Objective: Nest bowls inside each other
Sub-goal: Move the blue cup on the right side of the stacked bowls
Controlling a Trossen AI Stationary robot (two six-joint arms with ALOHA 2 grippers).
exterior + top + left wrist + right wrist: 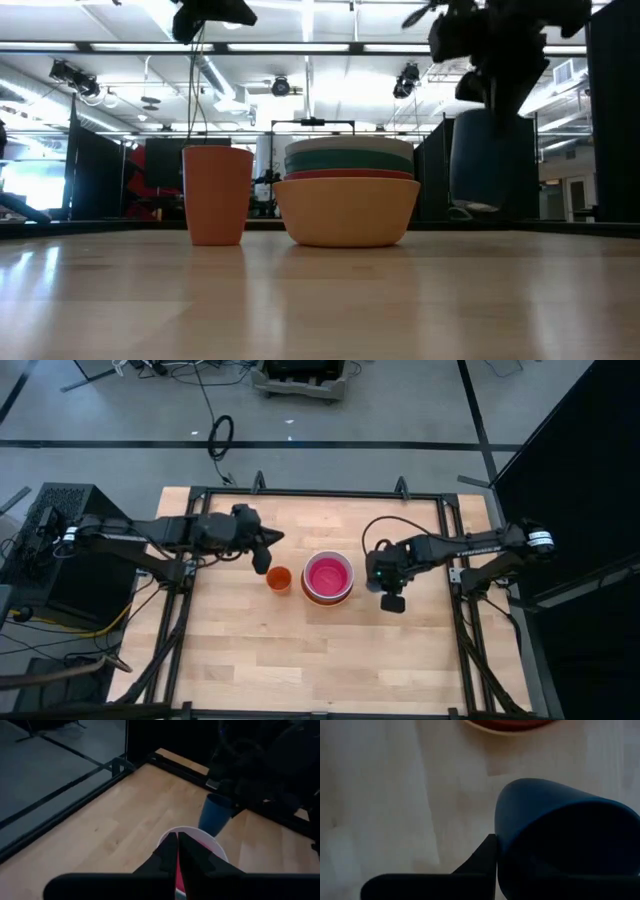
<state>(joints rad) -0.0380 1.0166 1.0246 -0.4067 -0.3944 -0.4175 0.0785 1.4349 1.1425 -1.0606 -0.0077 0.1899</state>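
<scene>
The bowls (pixel 327 577) stand nested in one stack at the table's middle: orange-yellow outermost (pixel 347 212), red and teal rims above it, a white rim (pixel 200 834), and pink innermost. My left gripper (pixel 268 558) is shut and holds nothing; it hovers above the table just left of the stack, over a small orange cup (pixel 279 578). In the left wrist view its tips (pixel 177 845) show in front of the white rim. To the right of the stack my right gripper (pixel 386 586) is shut on a dark blue cup (pixel 485 160). My right gripper holds the dark blue cup near its upper end and comes at it from above, pointing steeply down. One finger (pixel 487 855) lies against the cup's outer wall (pixel 507 827); the cup hides the other. The cup hangs below the gripper, clear of the table.
The small orange cup (pixel 217 195) stands upright on the wood, close to the left of the bowl stack. Black frame rails (pixel 448 540) run along the table's edges. Bare wood (pixel 320 660) stretches from the stack to the near edge.
</scene>
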